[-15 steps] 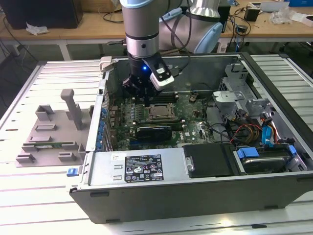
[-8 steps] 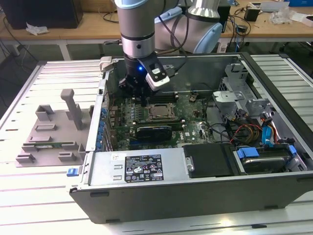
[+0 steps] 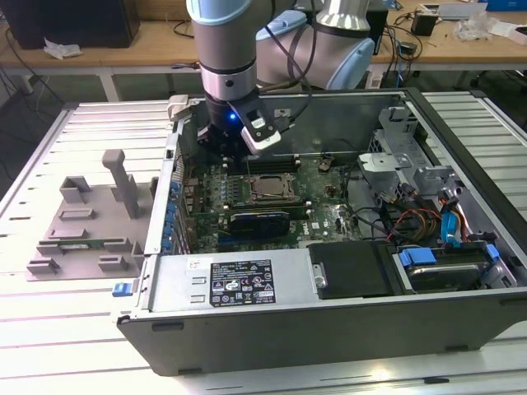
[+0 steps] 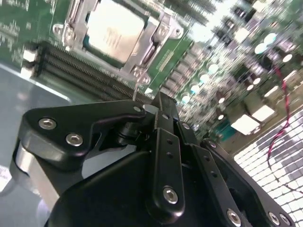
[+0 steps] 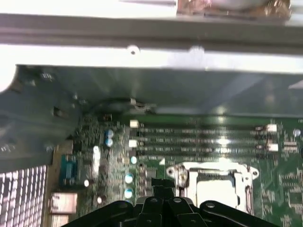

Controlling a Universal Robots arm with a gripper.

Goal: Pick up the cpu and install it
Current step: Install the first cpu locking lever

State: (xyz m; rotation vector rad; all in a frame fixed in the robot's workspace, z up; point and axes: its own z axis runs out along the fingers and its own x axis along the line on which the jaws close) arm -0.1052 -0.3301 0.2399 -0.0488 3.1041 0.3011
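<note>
We find the cpu point(image 3: 265, 188) already lying in its socket point(image 5: 182, 174) on the green board point(image 5: 289, 179) — the hand point(image 5: 163, 185), pressed together and holding nothing, hangs above the board, near the socket's edge.

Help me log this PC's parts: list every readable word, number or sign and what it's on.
Black label on the grey box: print too small to read.
White sticker on the same box: too small to read.
Cpu top, second wrist view: faint marks, too blurred to read.
Motherboard markings, first wrist view: blurred, unreadable.
No text can be quoted.
</note>
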